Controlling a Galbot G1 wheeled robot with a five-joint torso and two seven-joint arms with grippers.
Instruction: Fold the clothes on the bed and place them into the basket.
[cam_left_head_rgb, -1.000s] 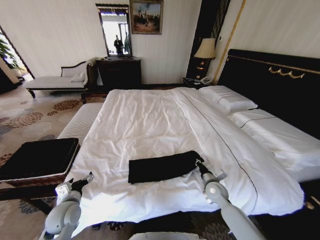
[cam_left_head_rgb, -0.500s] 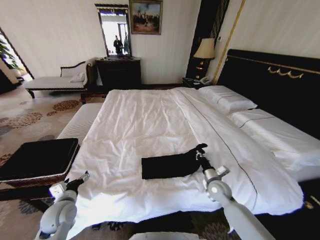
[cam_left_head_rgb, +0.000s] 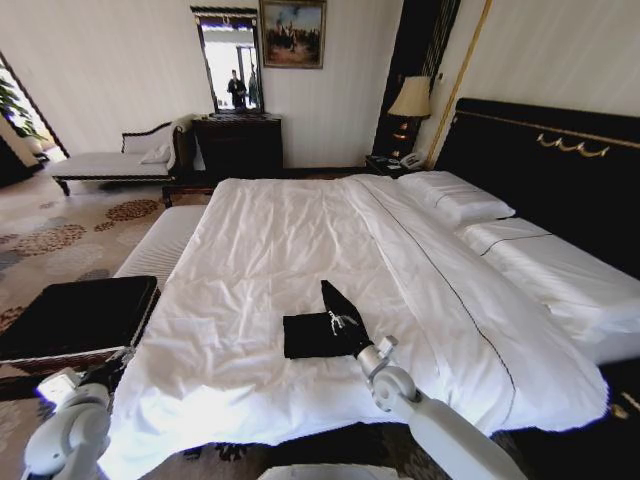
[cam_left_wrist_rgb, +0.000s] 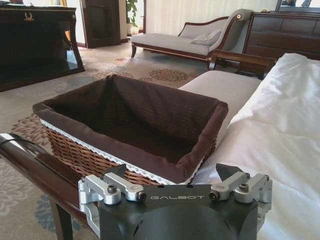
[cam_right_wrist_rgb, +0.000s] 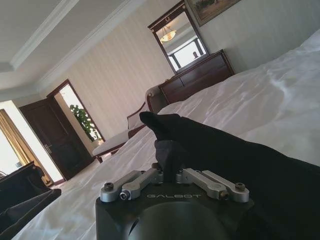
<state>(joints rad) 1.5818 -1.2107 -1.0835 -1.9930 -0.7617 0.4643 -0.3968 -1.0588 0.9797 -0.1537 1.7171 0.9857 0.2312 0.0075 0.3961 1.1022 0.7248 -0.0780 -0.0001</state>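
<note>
1. At the lower left edge of the head view I see my left gripper (cam_left_head_rgb: 100, 372). It hangs beside the bed's near corner, just below the basket.
2. In the left wrist view the left gripper (cam_left_wrist_rgb: 176, 181) has its fingers spread wide, with nothing between them. Behind the fingers is the basket (cam_left_wrist_rgb: 75, 150), its woven wall near and its inside lined with dark brown cloth.
3. In the head view the basket (cam_left_head_rgb: 70, 358) stands at the left, low in the frame, beside the bed. Its dark inside holds nothing that I can see.
4. A white bench (cam_left_head_rgb: 160, 245) stands between the basket and the bed's side, a little higher in the frame.
5. The bed (cam_left_head_rgb: 270, 240) takes the middle and the right of the head view. Its white cover is wrinkled.
6. The shirt (cam_left_head_rgb: 312, 333) lies folded on the cover, low in the frame and near the centre. One flap of it stands up, lifted off the bed.
7. My right gripper (cam_left_head_rgb: 345, 322) is at that flap, just right of the folded part. In the right wrist view the right gripper (cam_right_wrist_rgb: 172, 174) has its fingers closed narrow on the black cloth of the shirt (cam_right_wrist_rgb: 210, 145), which rises from between them.
8. The pillows (cam_left_head_rgb: 455, 198) lie at the upper right, against the black headboard (cam_left_head_rgb: 560, 170).
</note>
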